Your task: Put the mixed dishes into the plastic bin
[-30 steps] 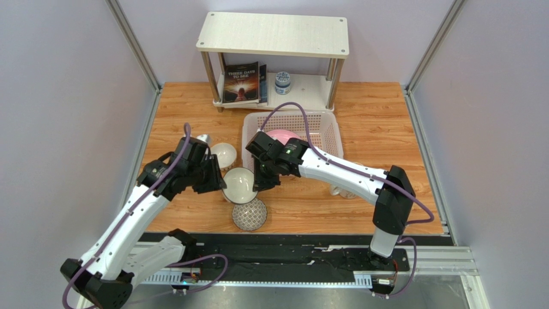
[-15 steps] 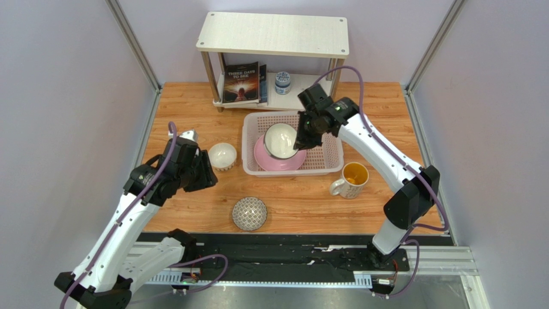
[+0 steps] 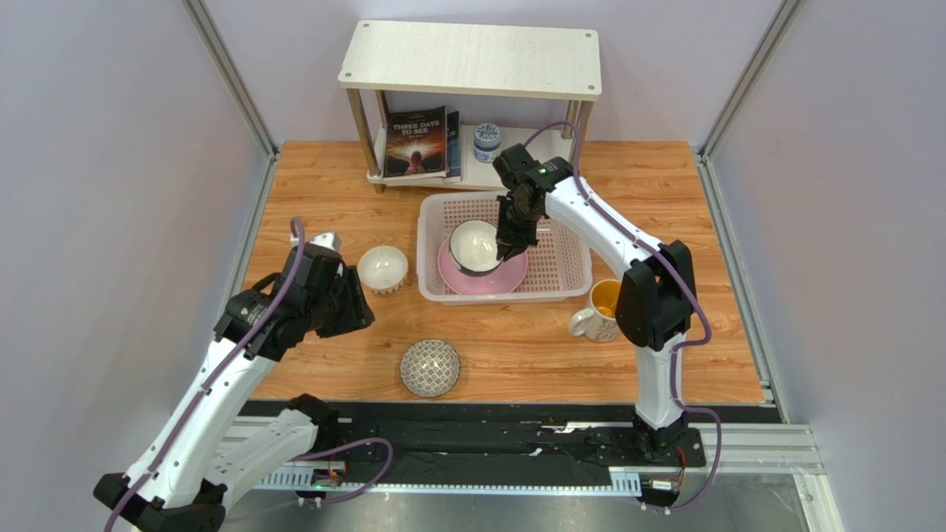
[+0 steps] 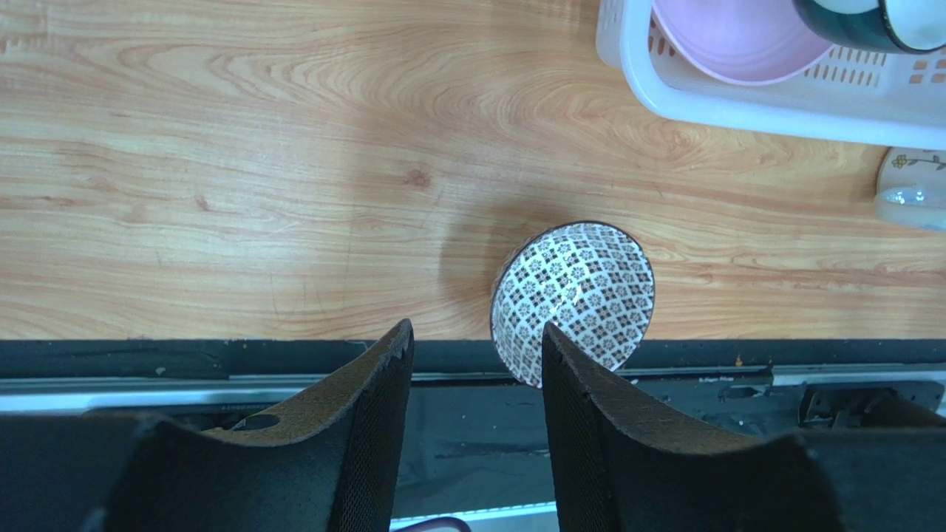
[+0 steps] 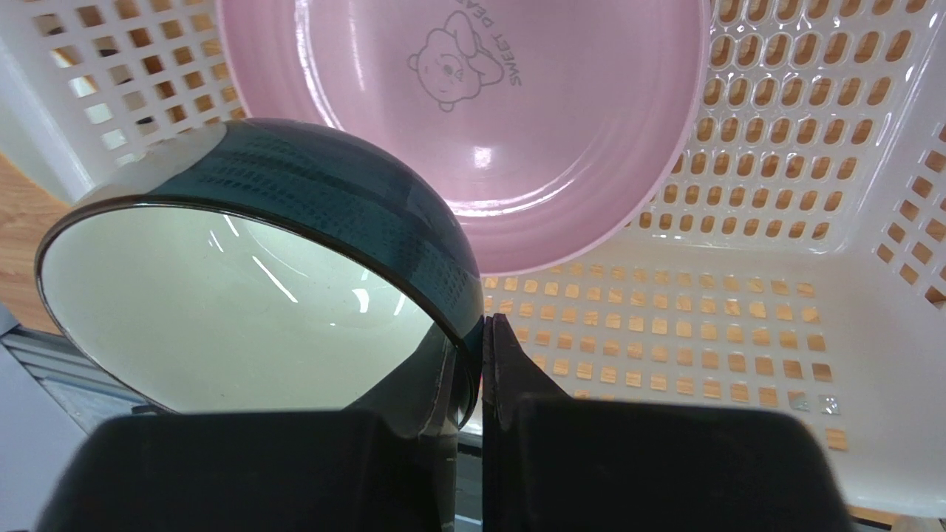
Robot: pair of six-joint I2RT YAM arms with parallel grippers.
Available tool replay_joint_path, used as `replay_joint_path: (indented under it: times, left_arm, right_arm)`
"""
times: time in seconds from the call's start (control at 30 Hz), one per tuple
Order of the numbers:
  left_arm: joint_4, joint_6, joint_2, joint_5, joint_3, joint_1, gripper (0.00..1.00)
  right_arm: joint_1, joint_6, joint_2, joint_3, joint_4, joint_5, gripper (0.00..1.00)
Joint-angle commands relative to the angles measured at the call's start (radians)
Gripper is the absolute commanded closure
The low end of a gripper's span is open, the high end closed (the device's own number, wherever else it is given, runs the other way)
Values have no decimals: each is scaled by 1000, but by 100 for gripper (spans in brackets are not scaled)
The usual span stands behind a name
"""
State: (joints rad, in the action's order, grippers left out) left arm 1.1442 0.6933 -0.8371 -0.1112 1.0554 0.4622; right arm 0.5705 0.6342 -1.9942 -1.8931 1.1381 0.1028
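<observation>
My right gripper (image 3: 507,238) is shut on the rim of a bowl (image 3: 475,245) that is white inside and dark outside (image 5: 255,288). It holds the bowl tilted over the pink plate (image 3: 500,282) inside the plastic bin (image 3: 561,238). The plate (image 5: 477,122) lies on the bin's lattice base (image 5: 777,333). My left gripper (image 3: 355,313) is open and empty (image 4: 475,329), beside a small white bowl (image 3: 384,267). The dark-patterned bowl (image 3: 430,367) sits near the front edge (image 4: 577,288). The mug with the yellow inside (image 3: 601,308) stands right of the bin.
A white two-tier shelf (image 3: 472,61) stands at the back with a book (image 3: 416,142) and a small blue-white jar (image 3: 485,142) on its lower tier. The black rail (image 4: 333,360) runs along the near table edge.
My right gripper lifted the bowl from the table centre, carried it over the bin, and has now shifted it left over the plate. My left arm drew back to the left.
</observation>
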Motion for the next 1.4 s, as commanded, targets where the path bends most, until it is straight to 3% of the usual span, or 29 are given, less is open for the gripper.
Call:
replay_joint_path:
  times: [0.0,0.3,0.7,0.87,0.9,1.17,1.23,1.37]
  left_arm:
    - [-3,12,27,16,-14,-5,49]
    - [-8,25,35,31,-38,-5,50]
    - [6,29,30,19,-23,-5,50]
    - [2,31,33,13,-41,-5,50]
    - [2,31,32,15,-44,-5,50]
    - [2,35,38,11,-64,-5,50]
    - [-11,32,38,27,-81,-5,49]
    - [-90,40,29,99,-162,-5,44]
  right_arm:
    - [-15,-4,-6,-11,-75,32,100]
    - [-29,10,-139,-61,-49,35,100]
    - [-37,50,-173,-57,-54,-38,100]
    - [-46,35,-176,-64,-49,-38,82]
    - [-41,32,-178,-66,-47,-26,74]
    - [-50,30,-157,-50,-43,-23,63]
    - [-52,35,-124,-44,-41,-23,51]
    - [-50,45,-28,-12,-86,-8,39]
